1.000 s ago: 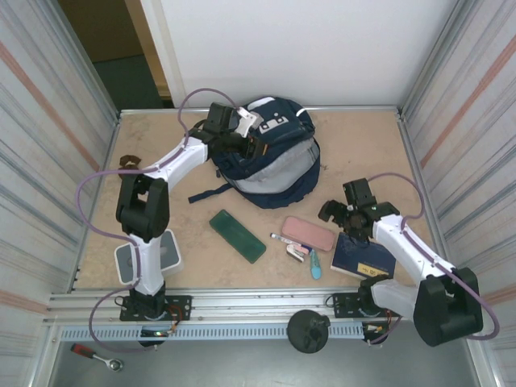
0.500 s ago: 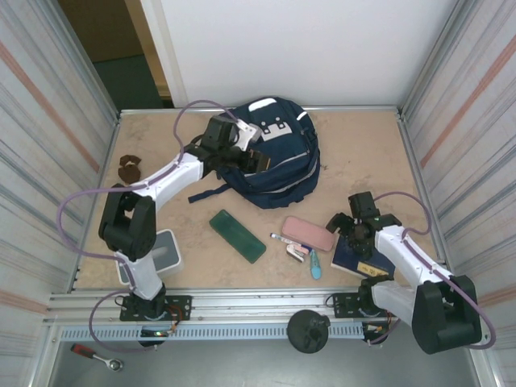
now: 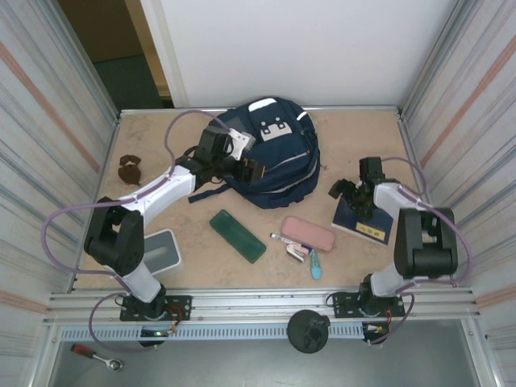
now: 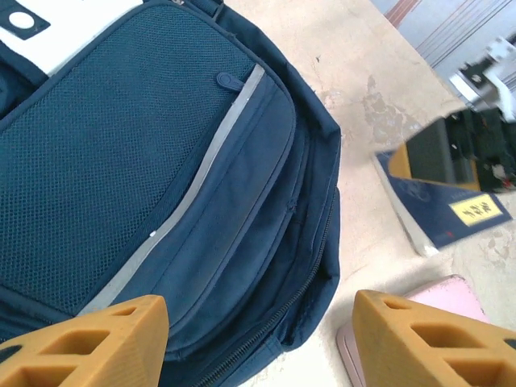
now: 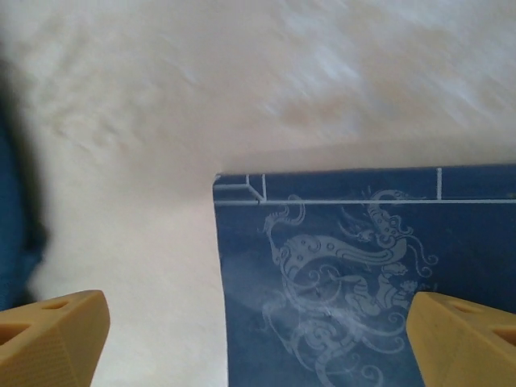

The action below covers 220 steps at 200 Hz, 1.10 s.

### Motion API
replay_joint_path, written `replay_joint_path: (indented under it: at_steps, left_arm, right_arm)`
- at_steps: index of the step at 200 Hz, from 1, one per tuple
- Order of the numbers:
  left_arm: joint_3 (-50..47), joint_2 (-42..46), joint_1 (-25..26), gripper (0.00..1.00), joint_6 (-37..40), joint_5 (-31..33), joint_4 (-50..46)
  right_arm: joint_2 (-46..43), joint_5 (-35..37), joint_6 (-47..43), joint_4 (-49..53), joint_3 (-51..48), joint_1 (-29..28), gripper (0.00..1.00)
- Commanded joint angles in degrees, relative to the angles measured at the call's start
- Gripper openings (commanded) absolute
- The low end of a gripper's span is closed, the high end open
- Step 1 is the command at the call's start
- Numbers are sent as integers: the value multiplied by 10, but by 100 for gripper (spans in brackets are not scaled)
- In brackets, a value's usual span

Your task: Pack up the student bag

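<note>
The student bag (image 3: 278,157) lies flat and navy at the back middle of the table, its white patch on top. My left gripper (image 3: 251,168) hovers open over the bag's near left side. In the left wrist view the left gripper (image 4: 258,347) has nothing between its orange fingers (image 4: 89,343), and the bag's front pocket and zip (image 4: 242,210) lie below. My right gripper (image 3: 351,196) stands open at the far corner of a flat dark-blue book (image 3: 367,222). In the right wrist view the right gripper (image 5: 258,347) straddles the book's dragon-print cover (image 5: 363,282).
A pink pouch (image 3: 308,234), a green case (image 3: 238,235) and some small pens (image 3: 309,258) lie near the front middle. A white box (image 3: 161,250) sits by the left arm's base and a brown scrap (image 3: 127,168) at the far left. Metal walls close in both sides.
The left gripper opened and let the bag's flap drop; the grey lining no longer shows. The right arm swung away from its base, and the blue book now lies farther back and turned.
</note>
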<state>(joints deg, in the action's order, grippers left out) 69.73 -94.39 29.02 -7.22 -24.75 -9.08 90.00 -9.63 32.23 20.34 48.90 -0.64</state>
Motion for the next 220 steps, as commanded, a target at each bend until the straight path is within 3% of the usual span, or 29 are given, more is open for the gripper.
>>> replay_joint_path:
  at_steps: [1,40,93,127,177,220]
  left_arm:
    - [-12,29,4,62,-18,8,8]
    - [-16,31,19,62,-20,10,6]
    - [0,5,65,62,-22,19,13]
    - [4,0,90,63,-19,19,14]
    - [41,-53,155,62,-15,25,-7]
    - [135,-163,225,61,-37,54,-21]
  right_arm:
    - [67,-106,-71,-17,55,-15,90]
    - [11,-91,-118,31,85,-47,90]
    - [-99,-32,-27,51,-18,59,100]
    - [-54,-57,-3,11,-14,137,99]
    - [31,-66,-15,-2,36,142,99]
    - [47,-80,-23,4,64,158,98]
